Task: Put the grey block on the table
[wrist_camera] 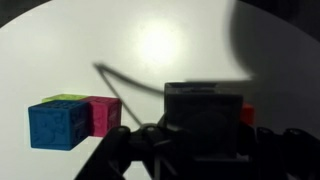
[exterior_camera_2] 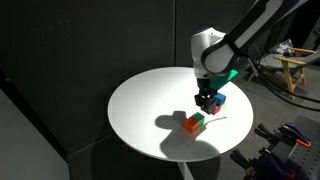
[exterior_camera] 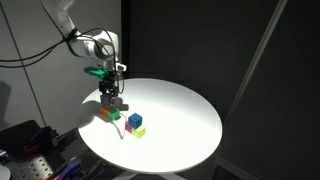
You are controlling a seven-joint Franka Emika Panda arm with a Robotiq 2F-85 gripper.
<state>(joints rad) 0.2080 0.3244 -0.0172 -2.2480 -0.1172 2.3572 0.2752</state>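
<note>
In the wrist view the grey block [wrist_camera: 205,115] is a dull dark cube that sits between my gripper's [wrist_camera: 205,140] two fingers, which are shut on it. A red cube [wrist_camera: 247,114] peeks out just behind it on the right. In both exterior views the gripper [exterior_camera: 112,102] [exterior_camera_2: 208,100] hangs low over the round white table [exterior_camera: 185,110] [exterior_camera_2: 145,105], close beside the red cube [exterior_camera_2: 191,125] and a green cube [exterior_camera_2: 200,120]. The grey block touches nothing below it.
A cluster of a blue cube [wrist_camera: 55,125], a pink cube [wrist_camera: 104,115] and a yellow-green cube [wrist_camera: 70,99] lies near the gripper; it also shows in an exterior view [exterior_camera: 136,124]. A thin shadow [wrist_camera: 120,80] crosses the tabletop. Dark curtains surround the table.
</note>
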